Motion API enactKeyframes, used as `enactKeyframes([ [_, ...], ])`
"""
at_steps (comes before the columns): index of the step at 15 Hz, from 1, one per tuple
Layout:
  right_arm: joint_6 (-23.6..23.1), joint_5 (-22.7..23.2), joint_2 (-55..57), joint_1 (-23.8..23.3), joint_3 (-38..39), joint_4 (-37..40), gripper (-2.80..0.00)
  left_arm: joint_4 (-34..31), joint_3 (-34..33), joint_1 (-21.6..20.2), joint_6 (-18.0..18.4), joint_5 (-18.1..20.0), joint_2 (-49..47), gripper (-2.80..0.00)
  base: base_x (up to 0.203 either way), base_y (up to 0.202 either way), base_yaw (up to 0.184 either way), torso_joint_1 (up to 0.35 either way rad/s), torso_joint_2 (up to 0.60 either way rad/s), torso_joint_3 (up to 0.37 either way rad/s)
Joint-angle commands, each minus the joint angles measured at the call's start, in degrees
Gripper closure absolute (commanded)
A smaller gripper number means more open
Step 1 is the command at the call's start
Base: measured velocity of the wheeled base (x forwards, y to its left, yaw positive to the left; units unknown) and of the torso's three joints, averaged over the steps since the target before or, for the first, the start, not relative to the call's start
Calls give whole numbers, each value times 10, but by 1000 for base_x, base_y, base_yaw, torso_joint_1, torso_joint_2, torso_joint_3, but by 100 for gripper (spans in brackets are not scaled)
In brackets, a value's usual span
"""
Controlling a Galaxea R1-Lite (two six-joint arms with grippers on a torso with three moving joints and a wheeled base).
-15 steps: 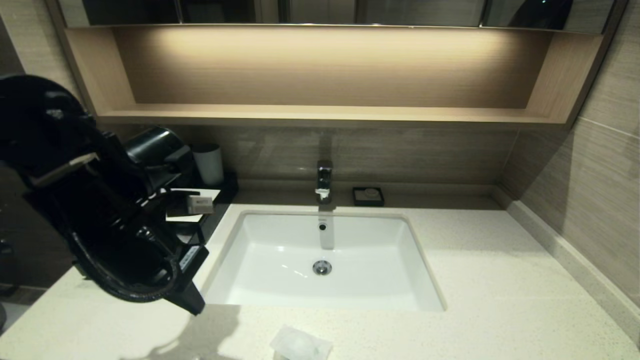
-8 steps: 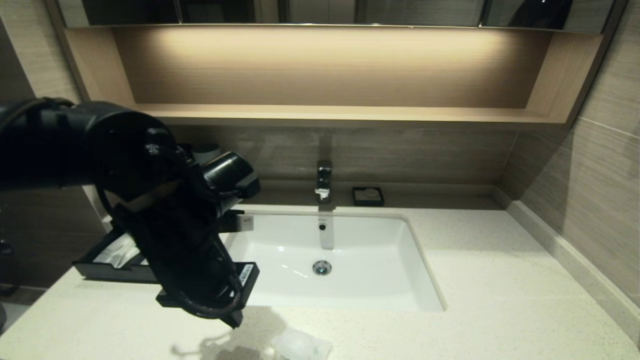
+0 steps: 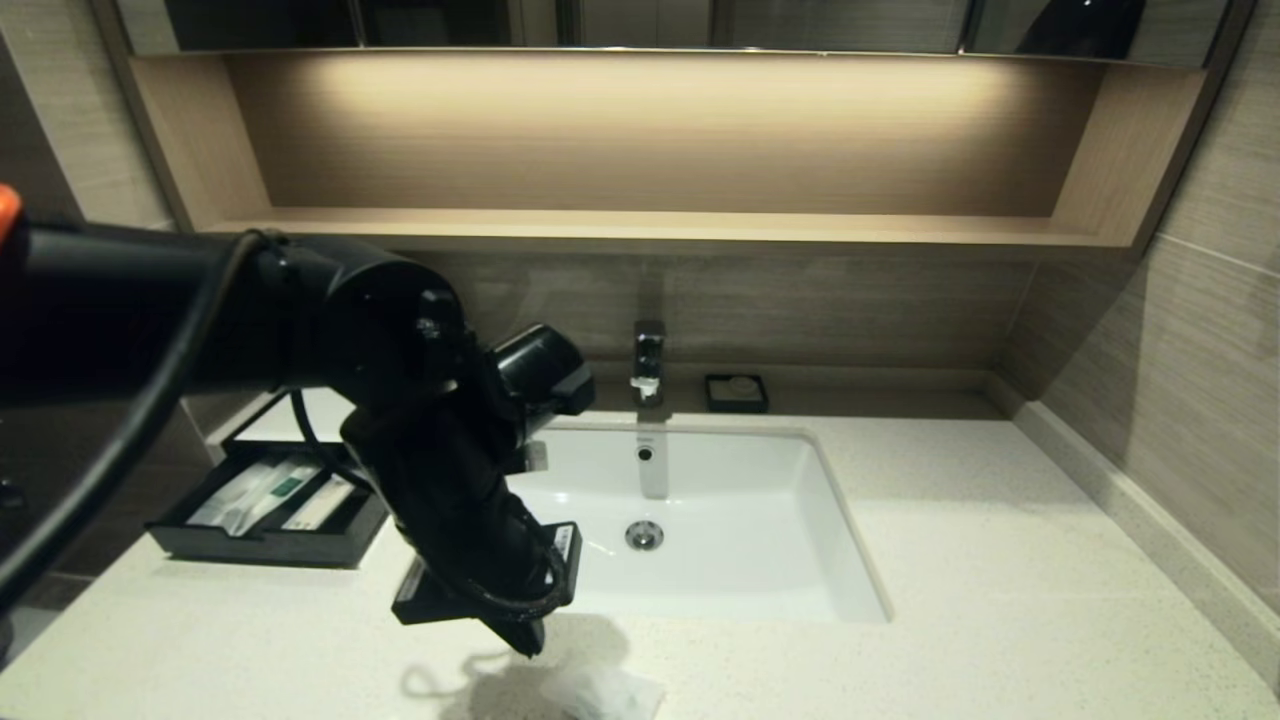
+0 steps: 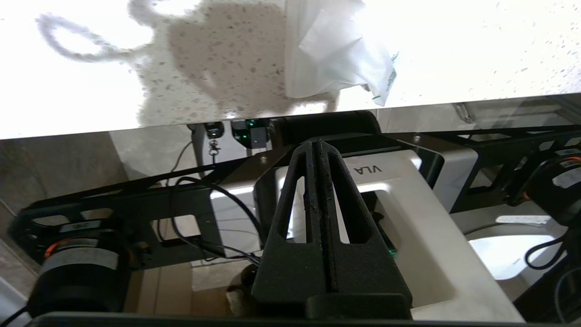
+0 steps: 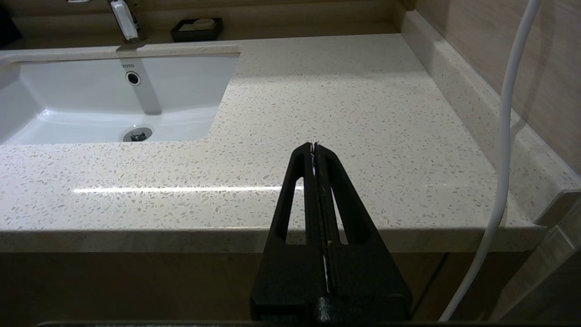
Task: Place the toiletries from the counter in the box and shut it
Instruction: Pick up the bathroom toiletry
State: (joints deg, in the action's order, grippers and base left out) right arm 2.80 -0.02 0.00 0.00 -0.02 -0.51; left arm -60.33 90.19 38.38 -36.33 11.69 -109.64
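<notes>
A small crinkly clear packet (image 3: 603, 692) with white contents lies on the cream speckled counter (image 3: 950, 560) at its front edge, before the basin; it also shows in the left wrist view (image 4: 336, 59). My left gripper (image 3: 527, 645) is shut and empty, pointing down just left of and above the packet, apart from it; its closed fingertips show in the left wrist view (image 4: 317, 144). The black box (image 3: 262, 538) at the left has its drawer open, with several slim sachets (image 3: 272, 492) inside, one green-marked. My right gripper (image 5: 314, 145) is shut and empty, parked over the counter's front right edge.
A white sunken basin (image 3: 560, 500) with a faucet (image 3: 648, 365) fills the middle of the counter. A small black square dish (image 3: 736, 392) stands behind it. A tan wooden shelf (image 3: 650, 228) hangs above. The wall runs along the counter's right side.
My left arm has swung from over the box at the left to the right and forward, ending beside the packet. The open drawer with its sachets has come into view.
</notes>
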Motion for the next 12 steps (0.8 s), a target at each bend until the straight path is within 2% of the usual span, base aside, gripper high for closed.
enactKeyframes([
  [1,0,0,1,0,0,0,0,-1,1,6,-15,1,-21,0,0,0,0,0,0,0],
  [6,0,0,1,0,-1,0,0,-1,0,8,-31,1,-35,0,0,0,0,0,0,0],
  [12,0,0,1,0,0,0,0,0,-7,8,-31,6,-37,0,0,0,0,0,0,0],
])
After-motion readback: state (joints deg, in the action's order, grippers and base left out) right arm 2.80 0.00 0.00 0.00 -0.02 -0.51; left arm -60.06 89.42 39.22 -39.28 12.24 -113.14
